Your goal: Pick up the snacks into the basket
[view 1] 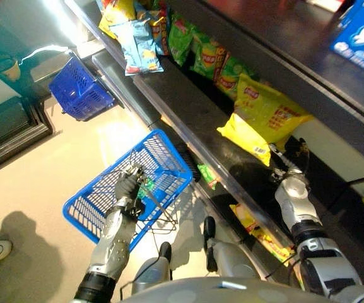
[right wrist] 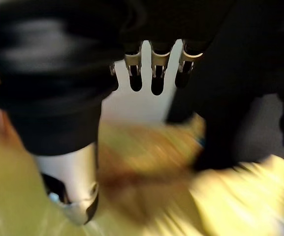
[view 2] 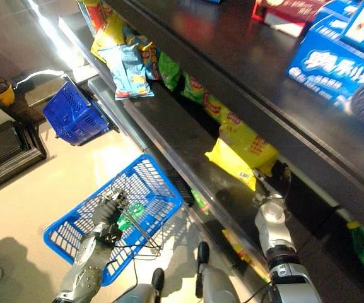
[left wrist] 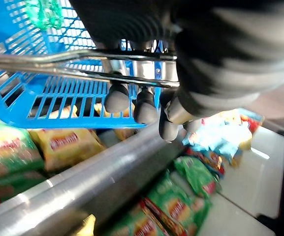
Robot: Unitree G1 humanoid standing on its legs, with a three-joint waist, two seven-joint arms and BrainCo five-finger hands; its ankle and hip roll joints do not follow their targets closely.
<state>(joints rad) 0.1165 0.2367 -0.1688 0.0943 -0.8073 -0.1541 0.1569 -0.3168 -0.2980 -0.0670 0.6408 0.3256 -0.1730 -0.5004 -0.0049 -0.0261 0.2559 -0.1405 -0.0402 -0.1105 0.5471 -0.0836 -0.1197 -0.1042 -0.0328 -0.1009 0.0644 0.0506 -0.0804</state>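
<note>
Left hand [view 1: 129,184] is curled round the wire handle [left wrist: 58,64] of the blue basket [view 1: 93,202]; a green packet [view 1: 146,187] lies inside. Right hand [view 1: 287,165], fingers spread, is at the yellow snack bag [view 1: 267,113] on the dark shelf [view 1: 188,107]. A second blue basket [view 1: 77,88] sits on the floor farther along the shelf. Print unreadable.

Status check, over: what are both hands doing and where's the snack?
Left hand shut on blue basket handle. Right hand open, fingers straight, at the yellow chip bag on the shelf, not gripping. Nothing blocking the bag.
</note>
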